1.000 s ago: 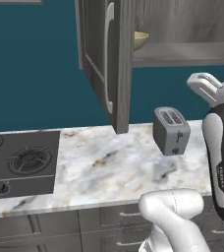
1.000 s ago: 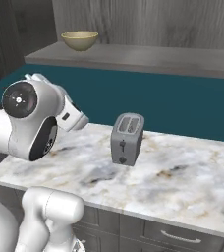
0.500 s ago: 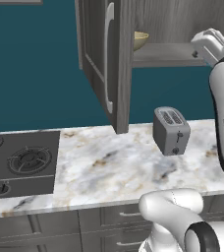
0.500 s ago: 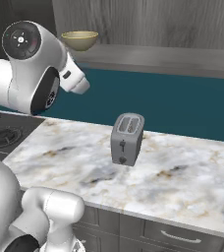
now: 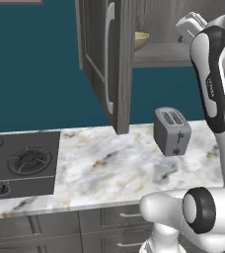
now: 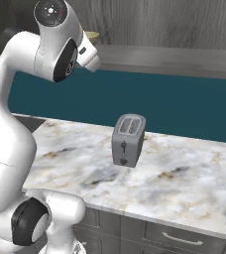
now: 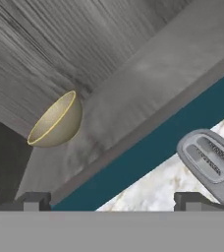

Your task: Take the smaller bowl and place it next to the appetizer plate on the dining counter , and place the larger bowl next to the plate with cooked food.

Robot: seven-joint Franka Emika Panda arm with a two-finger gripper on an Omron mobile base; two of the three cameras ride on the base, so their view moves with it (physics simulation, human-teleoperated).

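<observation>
On my hand view the smaller bowl sits at the left on the grey cabinet shelf. My pincer is released, jaws wide, grasping nothing, well short of the bowl. The toaster stands on the marbled counter at the right.

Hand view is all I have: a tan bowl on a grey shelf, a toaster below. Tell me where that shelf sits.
Observer: The smaller bowl sits on a shelf inside a wall cabinet above the counter.
Operator: Report the cabinet door.
Observer: The door stands swung open, left of the bowl.
Operator: Say what else is on the counter.
Observer: A stovetop lies at its left end, well left of the toaster.
Operator: Give me the gripper.
Observer: The gripper is at shelf height, fingers spread, nothing held.
</observation>
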